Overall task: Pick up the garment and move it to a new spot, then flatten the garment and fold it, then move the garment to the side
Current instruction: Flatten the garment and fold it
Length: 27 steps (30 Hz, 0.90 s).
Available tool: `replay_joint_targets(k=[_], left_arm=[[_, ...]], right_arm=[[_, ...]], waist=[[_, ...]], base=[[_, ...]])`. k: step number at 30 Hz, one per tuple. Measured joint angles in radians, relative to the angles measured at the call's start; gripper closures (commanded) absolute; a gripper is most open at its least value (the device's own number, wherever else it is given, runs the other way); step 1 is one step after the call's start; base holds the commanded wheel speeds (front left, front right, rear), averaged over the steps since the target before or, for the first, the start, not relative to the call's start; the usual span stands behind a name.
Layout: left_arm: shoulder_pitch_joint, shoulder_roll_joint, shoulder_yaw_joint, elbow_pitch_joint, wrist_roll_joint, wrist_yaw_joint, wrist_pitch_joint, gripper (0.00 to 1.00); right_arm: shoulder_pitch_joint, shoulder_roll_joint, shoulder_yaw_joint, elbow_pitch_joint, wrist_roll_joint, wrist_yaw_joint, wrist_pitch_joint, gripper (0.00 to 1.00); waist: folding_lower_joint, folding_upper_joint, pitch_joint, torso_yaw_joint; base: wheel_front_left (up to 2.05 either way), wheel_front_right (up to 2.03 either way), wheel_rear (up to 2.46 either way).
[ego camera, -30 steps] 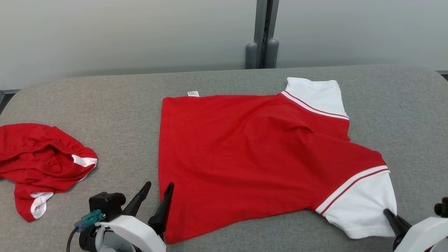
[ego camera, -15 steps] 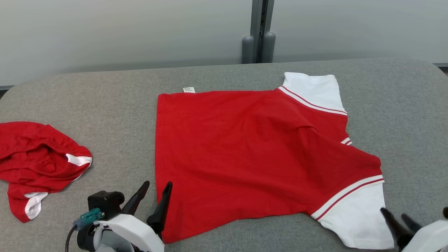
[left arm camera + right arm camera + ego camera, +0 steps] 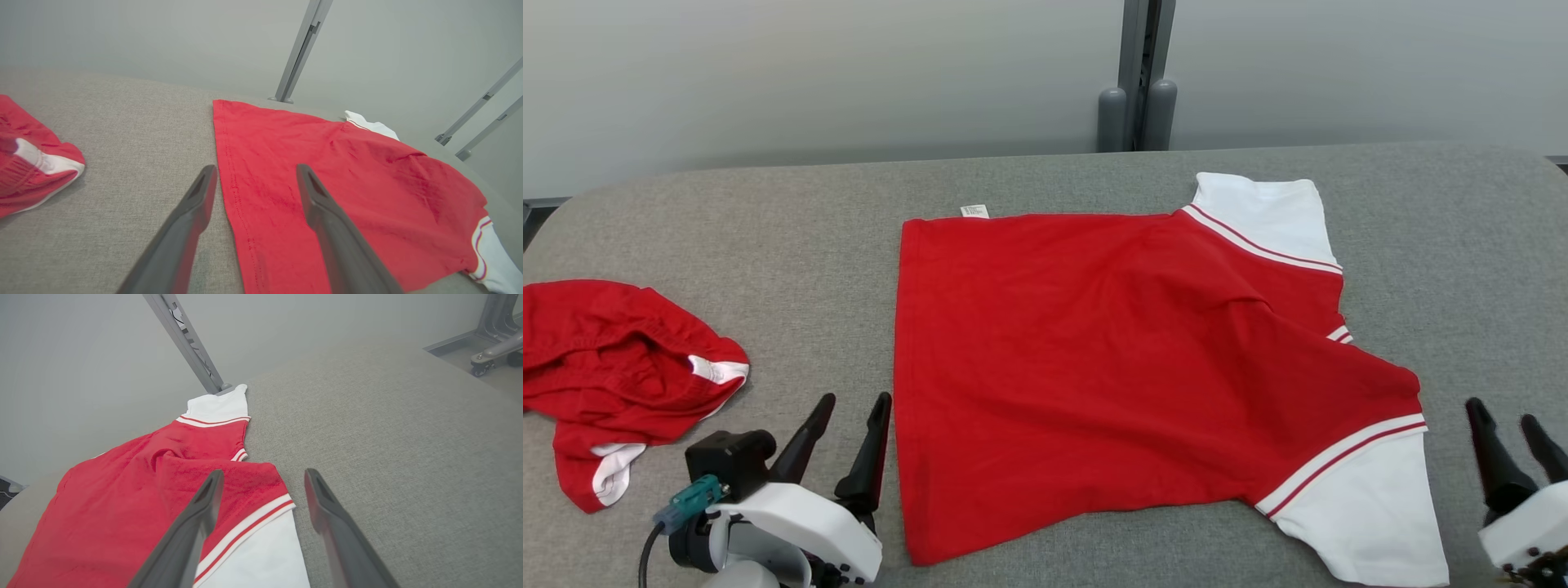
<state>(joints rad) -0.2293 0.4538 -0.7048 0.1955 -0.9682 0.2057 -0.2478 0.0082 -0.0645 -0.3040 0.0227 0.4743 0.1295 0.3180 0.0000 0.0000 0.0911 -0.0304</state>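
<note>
The garment, a red shirt with white, red-striped sleeves, lies spread on the grey padded table. One fold runs across its right half, and its near sleeve lies flat at the lower right. My left gripper stands open just left of the shirt's bottom hem, holding nothing. In the left wrist view the left gripper straddles the hem of the garment from above. My right gripper is open, apart from the near sleeve on its right. In the right wrist view the right gripper hangs over the edge of the garment.
A second red garment with white trim lies crumpled at the table's left edge, also in the left wrist view. Grey metal posts stand behind the table against a pale wall. Bare grey cloth stretches right of the shirt.
My right gripper has let go of the white sleeve, opened and drawn off to the right. My left gripper has shifted a little left, off the hem. The camera has moved slightly.
</note>
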Motion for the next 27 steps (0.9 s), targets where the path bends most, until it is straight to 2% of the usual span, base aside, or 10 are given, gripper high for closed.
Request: replay_joint_targets(k=[7,12,20,27], left_arm=[[0.026,-0.004,0.04,-0.046,0.065,0.043,-0.012,0.0],[0.038,-0.042,0.179,-0.136,0.2,0.073,-0.017,0.0],[0.107,-0.116,0.325,-0.173,0.357,0.05,-0.017,0.0],[0.143,-0.179,0.374,-0.131,0.423,-0.001,-0.017,0.0]], right_arm=[[-0.01,0.01,0.063,0.029,-0.026,0.0,-0.068,0.0],[-0.044,-0.032,0.204,-0.003,-0.038,0.0,-0.227,0.0],[-0.098,-0.08,0.305,0.021,-0.025,0.0,-0.462,0.0],[-0.107,-0.121,0.318,0.08,-0.066,0.0,-0.548,0.0]], waist=[[0.0,0.0,0.001,0.014],[0.0,0.0,0.002,0.025],[0.0,0.0,0.001,0.039],[0.0,0.0,0.001,0.049]], base=[[0.0,0.0,0.0],[0.0,0.0,0.0],[0.0,0.0,0.0],[0.0,0.0,0.0]])
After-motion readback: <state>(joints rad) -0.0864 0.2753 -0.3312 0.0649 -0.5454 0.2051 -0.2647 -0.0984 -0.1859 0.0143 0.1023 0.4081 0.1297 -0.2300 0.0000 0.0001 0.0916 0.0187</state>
